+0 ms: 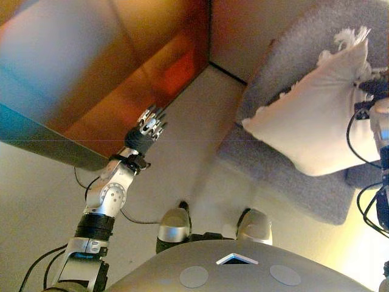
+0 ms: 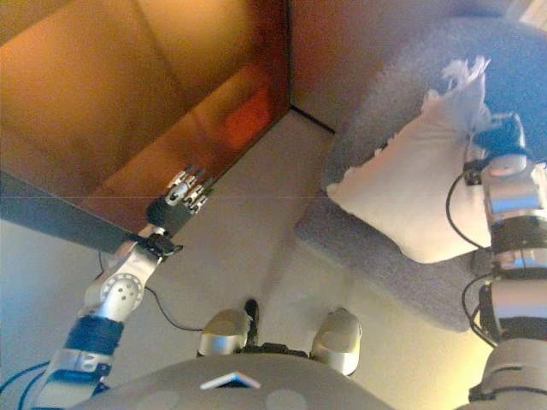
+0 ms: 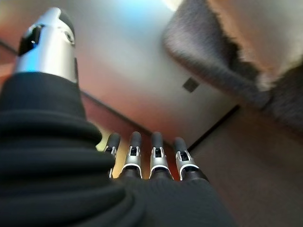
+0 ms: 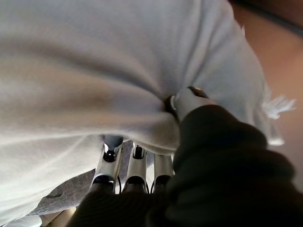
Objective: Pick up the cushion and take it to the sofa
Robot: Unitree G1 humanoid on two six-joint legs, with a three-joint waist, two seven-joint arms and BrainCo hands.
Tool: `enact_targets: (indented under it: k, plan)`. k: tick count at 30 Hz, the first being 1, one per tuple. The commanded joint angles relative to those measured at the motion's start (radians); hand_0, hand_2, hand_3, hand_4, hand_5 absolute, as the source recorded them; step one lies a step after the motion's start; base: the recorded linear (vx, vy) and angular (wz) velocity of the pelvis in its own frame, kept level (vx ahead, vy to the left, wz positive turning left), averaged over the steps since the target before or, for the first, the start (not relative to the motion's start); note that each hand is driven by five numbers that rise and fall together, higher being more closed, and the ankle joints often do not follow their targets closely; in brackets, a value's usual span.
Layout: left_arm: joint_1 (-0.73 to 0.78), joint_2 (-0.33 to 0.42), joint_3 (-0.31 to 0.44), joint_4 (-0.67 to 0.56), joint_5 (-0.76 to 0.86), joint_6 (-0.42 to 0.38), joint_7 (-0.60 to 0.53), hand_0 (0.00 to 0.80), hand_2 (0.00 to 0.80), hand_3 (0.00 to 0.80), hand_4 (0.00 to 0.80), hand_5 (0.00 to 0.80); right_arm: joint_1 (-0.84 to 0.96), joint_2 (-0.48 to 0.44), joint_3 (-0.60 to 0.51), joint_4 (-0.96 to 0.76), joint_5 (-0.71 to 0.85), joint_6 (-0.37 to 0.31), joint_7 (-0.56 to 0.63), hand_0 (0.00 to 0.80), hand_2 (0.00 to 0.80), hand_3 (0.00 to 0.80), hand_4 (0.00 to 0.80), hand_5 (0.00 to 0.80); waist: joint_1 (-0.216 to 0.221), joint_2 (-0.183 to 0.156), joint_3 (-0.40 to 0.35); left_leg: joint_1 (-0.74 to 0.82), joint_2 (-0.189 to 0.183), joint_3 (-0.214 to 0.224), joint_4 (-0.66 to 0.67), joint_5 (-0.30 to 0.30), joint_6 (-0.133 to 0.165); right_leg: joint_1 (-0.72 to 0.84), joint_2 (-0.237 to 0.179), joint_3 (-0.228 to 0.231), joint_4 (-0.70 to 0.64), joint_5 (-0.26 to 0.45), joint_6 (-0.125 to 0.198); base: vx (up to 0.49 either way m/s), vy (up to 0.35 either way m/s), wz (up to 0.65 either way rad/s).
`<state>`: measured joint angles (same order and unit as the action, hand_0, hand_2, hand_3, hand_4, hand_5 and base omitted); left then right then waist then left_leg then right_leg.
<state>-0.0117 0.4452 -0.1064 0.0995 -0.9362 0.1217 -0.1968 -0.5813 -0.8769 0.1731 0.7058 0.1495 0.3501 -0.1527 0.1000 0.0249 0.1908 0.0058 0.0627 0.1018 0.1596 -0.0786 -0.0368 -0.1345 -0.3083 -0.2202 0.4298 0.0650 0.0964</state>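
Observation:
A cream cushion (image 1: 322, 115) with frayed tassel corners lies on a grey sofa (image 1: 292, 176) at the right. My right hand (image 2: 500, 141) is at the cushion's right edge. In the right wrist view my thumb (image 4: 187, 101) and fingers (image 4: 137, 165) pinch a fold of the cushion (image 4: 94, 71). My left hand (image 1: 151, 125) is held out over the floor at the left, fingers straight and empty; its fingers (image 3: 151, 158) also show in the left wrist view, far from the cushion (image 3: 265, 33).
A wooden cabinet (image 1: 97, 73) with orange-brown panels stands at the upper left, close to my left hand. A pale floor (image 1: 200, 121) runs between the cabinet and the sofa. A wall (image 1: 249, 30) rises behind.

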Motion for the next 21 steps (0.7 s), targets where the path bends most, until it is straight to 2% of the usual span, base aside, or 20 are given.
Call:
enact_targets:
  k: [1, 3, 5, 6, 8, 13, 21]
  plan:
    - [-0.011, 0.031, -0.046, -0.059, 0.003, -0.017, -0.019, 0.0, 0.0, 0.0, 0.0, 0.0, -0.125, -0.062, -0.01, 0.019, -0.004, -0.065, -0.108, 0.8, 0.8, 0.8, 0.8, 0.8, 0.011, -0.058, -0.063, -0.044, -0.037, -0.049, -0.027, 0.041, -0.007, 0.023, 0.022, 0.05, -0.042, 0.024, 0.046, 0.159, -0.334, 0.25]
    - [-0.011, 0.045, -0.041, -0.07, 0.006, -0.022, -0.026, 0.0, 0.0, 0.0, 0.0, 0.0, -0.111, -0.066, -0.016, 0.028, 0.023, -0.072, -0.135, 0.8, 0.8, 0.8, 0.8, 0.8, 0.002, -0.078, -0.051, -0.049, -0.029, -0.071, -0.007, 0.014, -0.024, 0.026, 0.012, 0.083, -0.188, 0.056, 0.068, 0.126, -0.381, 0.25]
    - [-0.026, 0.061, -0.039, -0.072, 0.005, -0.025, -0.04, 0.0, 0.0, 0.0, 0.0, 0.0, -0.094, -0.063, -0.031, 0.042, 0.033, -0.076, -0.163, 0.8, 0.8, 0.8, 0.8, 0.8, -0.011, -0.095, -0.038, -0.054, -0.007, -0.088, 0.006, -0.018, -0.041, 0.011, -0.002, 0.122, -0.316, 0.117, 0.103, 0.137, -0.375, 0.34]
    - [-0.03, 0.066, -0.034, -0.072, 0.007, -0.024, -0.043, 0.0, 0.0, 0.0, 0.0, 0.0, -0.091, -0.063, -0.037, 0.049, 0.033, -0.075, -0.167, 0.8, 0.8, 0.8, 0.8, 0.8, -0.013, -0.099, -0.034, -0.052, 0.004, -0.091, 0.01, -0.028, -0.045, 0.008, -0.007, 0.128, -0.341, 0.136, 0.113, 0.181, -0.284, 0.43]
    - [-0.018, 0.07, -0.022, -0.08, 0.016, -0.029, -0.043, 0.0, 0.0, 0.0, 0.0, 0.0, -0.089, -0.077, -0.046, 0.068, 0.047, -0.072, -0.159, 0.8, 0.8, 0.8, 0.8, 0.8, -0.011, -0.107, -0.036, -0.04, 0.033, -0.086, 0.01, -0.039, -0.055, 0.023, -0.004, 0.109, -0.384, 0.139, 0.132, 0.207, -0.22, 0.43]
    - [0.04, 0.069, 0.029, -0.107, 0.011, 0.003, -0.031, 0.0, 0.0, 0.0, 0.0, 0.0, -0.021, -0.085, -0.088, 0.066, 0.045, -0.06, -0.15, 0.8, 0.8, 0.8, 0.8, 0.8, -0.007, -0.11, -0.065, -0.024, 0.088, -0.072, 0.019, -0.028, -0.075, 0.068, 0.024, 0.09, -0.365, 0.081, 0.127, 0.244, -0.104, 0.03]
    - [0.084, 0.079, 0.06, -0.129, -0.004, 0.003, -0.062, 0.0, 0.0, 0.0, 0.0, 0.0, 0.043, -0.088, -0.109, 0.058, -0.035, -0.07, -0.171, 0.8, 0.8, 0.8, 0.8, 0.8, -0.006, -0.089, -0.066, -0.012, 0.118, -0.074, 0.007, -0.002, -0.095, 0.084, 0.039, 0.083, -0.332, 0.025, 0.123, 0.164, -0.035, 0.02]
